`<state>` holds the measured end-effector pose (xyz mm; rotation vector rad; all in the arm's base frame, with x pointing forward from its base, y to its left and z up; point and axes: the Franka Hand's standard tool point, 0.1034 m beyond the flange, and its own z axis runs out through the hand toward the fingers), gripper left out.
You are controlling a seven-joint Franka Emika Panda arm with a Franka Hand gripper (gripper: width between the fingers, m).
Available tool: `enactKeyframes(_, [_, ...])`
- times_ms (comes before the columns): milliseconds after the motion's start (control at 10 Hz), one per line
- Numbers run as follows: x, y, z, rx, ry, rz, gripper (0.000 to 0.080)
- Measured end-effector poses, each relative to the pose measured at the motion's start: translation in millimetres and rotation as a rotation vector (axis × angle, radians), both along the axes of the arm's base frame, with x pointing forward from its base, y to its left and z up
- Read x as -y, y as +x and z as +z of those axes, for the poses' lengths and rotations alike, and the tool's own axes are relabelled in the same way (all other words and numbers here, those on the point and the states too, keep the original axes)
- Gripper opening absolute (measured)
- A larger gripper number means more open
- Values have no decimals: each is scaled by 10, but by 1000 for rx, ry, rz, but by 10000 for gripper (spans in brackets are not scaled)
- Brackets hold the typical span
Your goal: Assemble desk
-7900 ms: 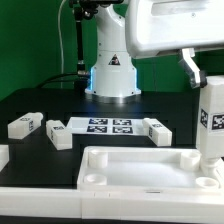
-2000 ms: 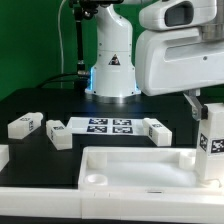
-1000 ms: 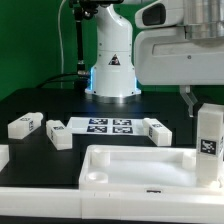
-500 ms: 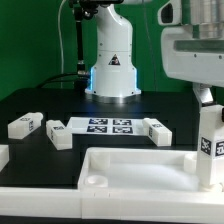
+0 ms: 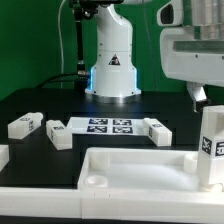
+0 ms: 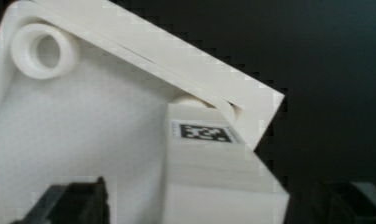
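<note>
The white desk tabletop (image 5: 130, 165) lies at the front with its raised rim and round corner sockets up. One white tagged leg (image 5: 211, 145) stands upright in its corner at the exterior view's right. My gripper (image 5: 203, 97) hangs just above the leg's top, open and holding nothing. In the wrist view the leg (image 6: 217, 165) with its tag stands between my two dark fingers (image 6: 69, 205), with gaps on both sides, on the tabletop (image 6: 96, 120) near a round socket (image 6: 43, 50).
Loose legs lie on the black table: two at the exterior view's left (image 5: 25, 125) (image 5: 58, 135), one at the right of the marker board (image 5: 158, 131), and one cut off at the left edge (image 5: 3, 155). The marker board (image 5: 108, 126) lies before the robot base (image 5: 112, 60).
My gripper has let go of the upright leg and is lower than before. The leg stays standing in the tabletop's corner. The loose legs have not moved.
</note>
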<state>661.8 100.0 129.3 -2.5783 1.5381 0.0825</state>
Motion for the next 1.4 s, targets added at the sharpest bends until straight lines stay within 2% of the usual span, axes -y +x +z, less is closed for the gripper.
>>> enactKeyframes(100, [1,-1,-1,14,-3,99,631])
enactKeyframes(300, [-7,-9,-2,34,-7,281,647])
enactKeyframes(600, [-7,-13,-14,62,-10,479,648])
enactKeyframes(700, [-4,-19,-29,71,-28,587,648])
enactKeyframes(800, [-24,-35,-62,72,-66,718,648])
enactKeyframes(900, [-52,-43,-72,77,-78,813,648])
enactKeyframes(1400, [-49,-10,-36,128,-93,1256,648])
